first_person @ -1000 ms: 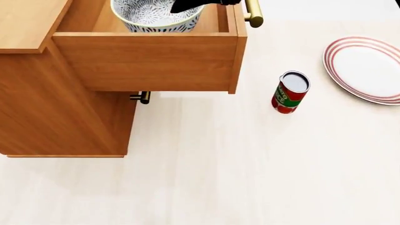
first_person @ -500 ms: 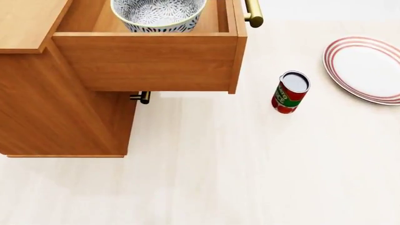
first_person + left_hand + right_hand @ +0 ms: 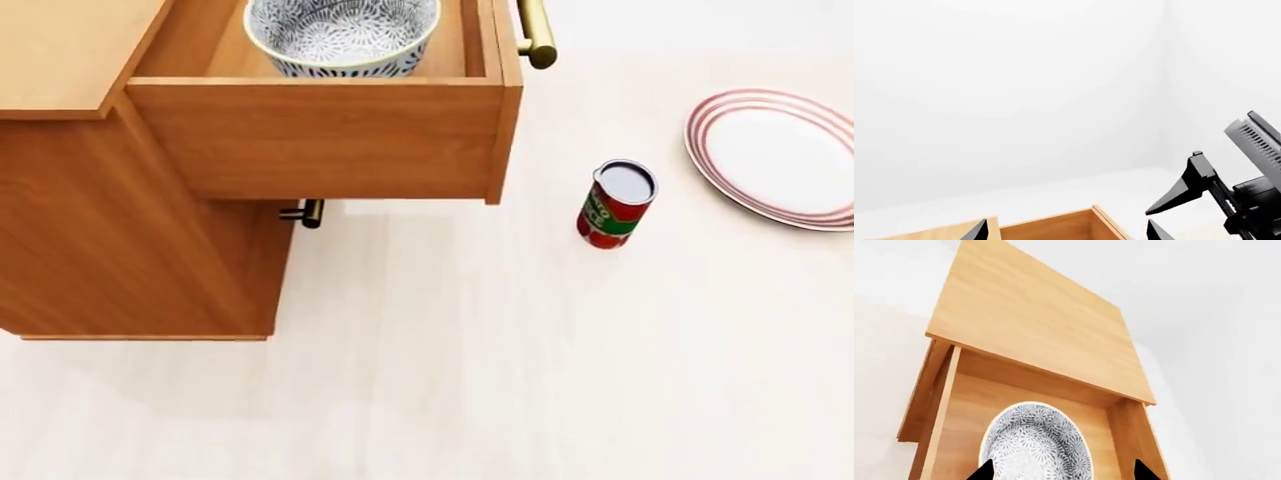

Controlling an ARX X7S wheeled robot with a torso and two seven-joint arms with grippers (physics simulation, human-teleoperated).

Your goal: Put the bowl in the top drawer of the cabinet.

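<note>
Bowl in the pulled-out top drawer

The bowl (image 3: 343, 35) sits inside the top drawer (image 3: 320, 135) of the cabinet (image 3: 120, 200) at ten o'clock; can (image 3: 615, 204) and plate (image 3: 777, 155) at two o'clock.

Unreadable lettering on the can (image 3: 615, 204) label.

The deep round blue-grey speckled bowl (image 3: 343, 35) sits upright inside the pulled-out upper wooden drawer (image 3: 320, 135) with a brass bar handle, which juts from the boxy light-brown wood-grain cabinet (image 3: 80, 200)
</note>
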